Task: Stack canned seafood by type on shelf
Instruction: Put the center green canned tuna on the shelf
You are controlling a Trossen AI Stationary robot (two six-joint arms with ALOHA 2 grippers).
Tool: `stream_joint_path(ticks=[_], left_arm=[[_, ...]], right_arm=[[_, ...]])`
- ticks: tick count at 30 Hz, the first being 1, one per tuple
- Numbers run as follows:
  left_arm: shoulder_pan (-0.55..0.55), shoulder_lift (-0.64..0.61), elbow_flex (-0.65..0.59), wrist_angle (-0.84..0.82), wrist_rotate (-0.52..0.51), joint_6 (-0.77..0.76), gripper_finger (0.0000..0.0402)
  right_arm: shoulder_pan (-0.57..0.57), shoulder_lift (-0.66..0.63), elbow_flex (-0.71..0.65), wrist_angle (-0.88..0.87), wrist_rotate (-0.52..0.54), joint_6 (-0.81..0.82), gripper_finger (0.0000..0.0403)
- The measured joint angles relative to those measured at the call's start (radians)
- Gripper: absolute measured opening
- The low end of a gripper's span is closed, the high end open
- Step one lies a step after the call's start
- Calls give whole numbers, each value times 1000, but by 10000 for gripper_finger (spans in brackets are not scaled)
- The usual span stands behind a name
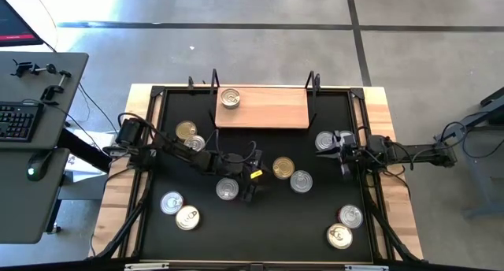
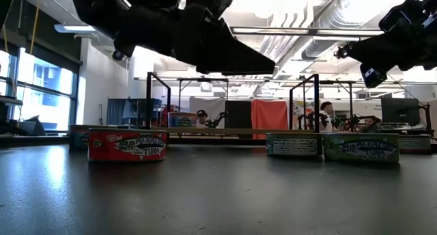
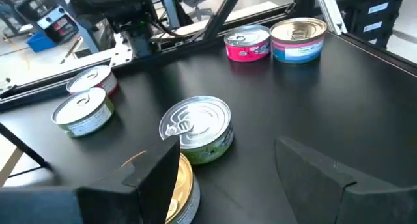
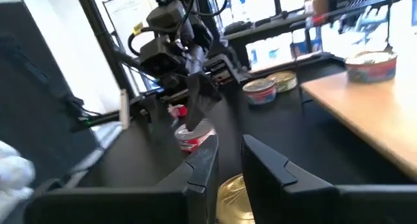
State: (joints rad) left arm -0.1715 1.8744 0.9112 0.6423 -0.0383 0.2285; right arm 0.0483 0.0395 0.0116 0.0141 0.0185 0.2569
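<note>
The shelf [image 1: 262,107] is a light-wood board at the far middle of the black mat, and one silver tin [image 1: 230,98] stands on its left part. Several other tins of canned seafood lie flat on the mat. My left gripper [image 1: 253,178] hangs open over the mat's middle, above and just left of a gold tin [image 1: 283,168] and a silver tin [image 1: 301,180]. In the left wrist view the gold tin [image 3: 182,185] shows behind one finger and the silver tin [image 3: 199,127] lies ahead. My right gripper [image 1: 343,150] waits at the right, its fingers a narrow gap apart, holding nothing.
Tins on the mat include a gold [image 1: 187,130] and a silver [image 1: 195,142] at the left, three at the middle [image 1: 227,189], two near left [image 1: 172,202] [image 1: 187,217], one by the right gripper [image 1: 324,141], and two near right [image 1: 350,216] [image 1: 339,236]. Black wire posts [image 1: 313,83] rise at the shelf's ends.
</note>
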Motion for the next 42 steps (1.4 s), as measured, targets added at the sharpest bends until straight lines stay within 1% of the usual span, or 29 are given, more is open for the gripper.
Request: stream_joint_path(ticks=[2,4,6,8,9,11,13,16,19,20,21,23,25,26,28,29,33,35,37,39,42], left_arm=[[3,0,0,0,0,0,236],[7,0,0,-1,0,0,236],[10,0,0,-10,-2,0,236],[15,-10,-1,-52,-42,9,236],[17,-22,-10,-75,-81,9,236],[23,-59,-48,-82,-160,9,236],[26,-114,-109,-60,-223,6,236],[25,-222,-207,-25,-274,-24,236],[25,-331,-294,-10,-286,-42,236],[25,-362,-316,-12,-288,-42,236],[25,-394,-336,-13,-289,-43,236],[25,-451,-368,-11,-290,-53,236],[25,-493,-389,-15,-292,-70,236],[25,-509,-399,-21,-292,-76,236],[22,-529,-413,-21,-292,-82,236],[19,-539,-423,-24,-292,-86,236],[4,-546,-443,-55,-291,-88,236],[-2,-546,-443,-74,-291,-92,236],[-6,-545,-442,-92,-291,-94,236],[-7,-544,-443,-107,-290,-94,236],[-7,-544,-442,-107,-290,-95,236]], right_arm=[[0,0,0,31,22,5,55],[-1,0,0,100,52,83,55],[-2,1,0,177,75,125,55],[15,23,-2,275,19,120,55],[35,46,-2,351,-15,116,55],[92,117,-2,515,-30,68,55],[165,219,-2,646,-10,-3,55],[275,414,-1,767,97,-78,55],[368,627,46,777,246,-100,55],[393,693,71,776,274,-124,55],[414,758,103,777,288,-162,55],[447,869,178,780,267,-248,55],[466,966,254,775,235,-252,55],[470,1008,292,766,237,-232,55],[469,1067,382,685,274,-161,58],[468,1089,435,606,290,-127,61],[477,1177,654,120,329,-5,95],[493,1233,747,-83,366,59,120],[510,1290,814,-249,419,126,144],[531,1342,851,-387,449,204,167],[573,1411,866,-516,517,346,186]])
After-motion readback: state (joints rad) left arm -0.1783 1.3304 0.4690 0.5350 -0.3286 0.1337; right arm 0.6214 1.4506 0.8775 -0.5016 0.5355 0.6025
